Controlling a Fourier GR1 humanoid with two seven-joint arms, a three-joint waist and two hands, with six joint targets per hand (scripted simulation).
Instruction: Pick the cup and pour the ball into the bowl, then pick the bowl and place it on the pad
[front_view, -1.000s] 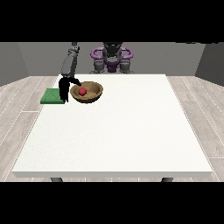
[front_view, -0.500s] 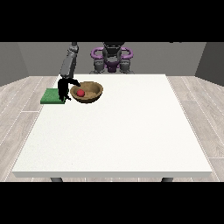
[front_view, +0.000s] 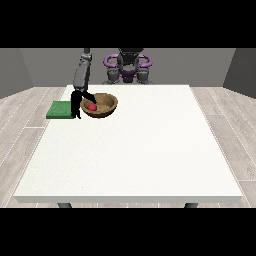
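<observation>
A brown bowl (front_view: 102, 105) sits on the white table (front_view: 130, 150) at the far left, with a red ball (front_view: 92, 107) lying inside it. Just left of the bowl lies the flat green pad (front_view: 60, 109). The black hand at the view's left (front_view: 77, 103) is at the bowl's left rim. Its thumb reaches over the rim towards the ball and its fingers point down outside the wall, not yet closed on the rim. No cup shows anywhere. The hand at the view's right is not visible.
The robot's torso with purple shoulder rings (front_view: 128, 64) stands behind the table's far edge. A grey forearm (front_view: 82, 72) comes down steeply to the hand. The table's left edge runs close beside the pad.
The arm at the view's left has shifted very slightly. The hand stays at the bowl's rim, and the bowl and ball have not visibly moved.
</observation>
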